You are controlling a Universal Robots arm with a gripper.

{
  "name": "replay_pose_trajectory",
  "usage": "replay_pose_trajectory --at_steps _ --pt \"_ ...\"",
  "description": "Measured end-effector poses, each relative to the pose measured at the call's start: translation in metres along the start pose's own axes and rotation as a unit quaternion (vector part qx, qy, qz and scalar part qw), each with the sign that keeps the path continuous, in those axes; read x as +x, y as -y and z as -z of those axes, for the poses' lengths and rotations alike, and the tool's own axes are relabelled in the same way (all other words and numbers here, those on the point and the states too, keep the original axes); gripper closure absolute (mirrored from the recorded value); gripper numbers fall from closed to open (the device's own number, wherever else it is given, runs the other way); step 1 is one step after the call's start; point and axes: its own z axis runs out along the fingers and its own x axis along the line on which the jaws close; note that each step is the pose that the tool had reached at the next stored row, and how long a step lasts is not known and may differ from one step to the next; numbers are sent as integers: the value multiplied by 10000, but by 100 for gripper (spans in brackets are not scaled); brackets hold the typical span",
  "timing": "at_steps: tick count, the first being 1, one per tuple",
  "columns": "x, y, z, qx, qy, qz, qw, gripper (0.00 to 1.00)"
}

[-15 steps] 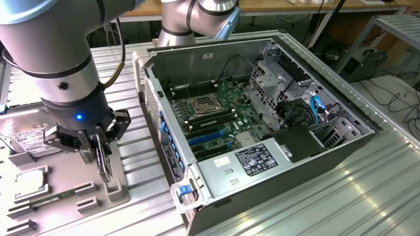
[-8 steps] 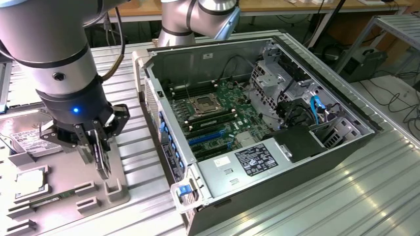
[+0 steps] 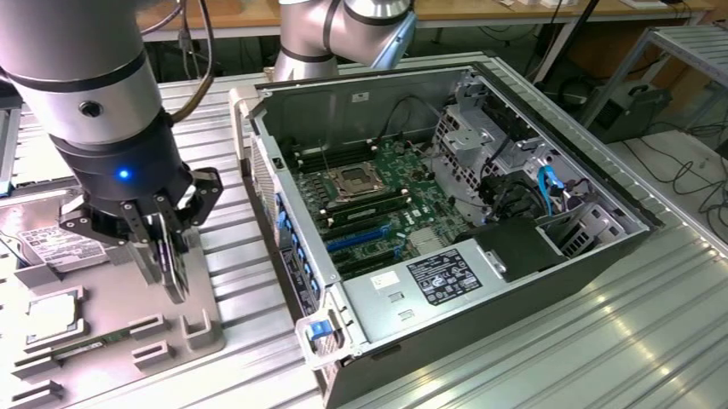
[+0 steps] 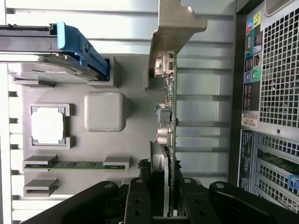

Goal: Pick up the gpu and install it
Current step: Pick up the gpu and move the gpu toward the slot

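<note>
My gripper point(image 3: 160, 232) is shut on the gpu point(image 3: 174, 266), a thin dark card that hangs on edge from the fingers, its round fan facing the exterior view's left. It is over the grey parts tray point(image 3: 203, 317), left of the open computer case point(image 3: 341, 94). In the wrist view the gpu point(image 4: 169, 112) runs edge-on away from my gripper point(image 4: 162, 186), with its silver bracket point(image 4: 174, 25) at the far end. Whether the card's lower edge touches the tray I cannot tell. Inside the case lies the motherboard point(image 3: 381, 200) with blue expansion slots point(image 3: 358, 239).
On the tray sit a silver hard drive point(image 3: 48, 243) point(image 4: 42, 65) with a blue handle point(image 4: 77, 44), a processor chip point(image 4: 46, 126) and a green memory stick point(image 4: 74, 164). The case's rear panel point(image 4: 275, 70) is close beside the card. A second arm's base point(image 3: 330, 34) stands behind the case.
</note>
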Motion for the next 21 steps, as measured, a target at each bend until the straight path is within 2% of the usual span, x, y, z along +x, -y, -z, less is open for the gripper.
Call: replay_pose_trajectory --at_steps 11,21 --pt "-4 -2 154 0 0 0 10000 72" --pt "-6 -2 232 0 0 0 10000 72"
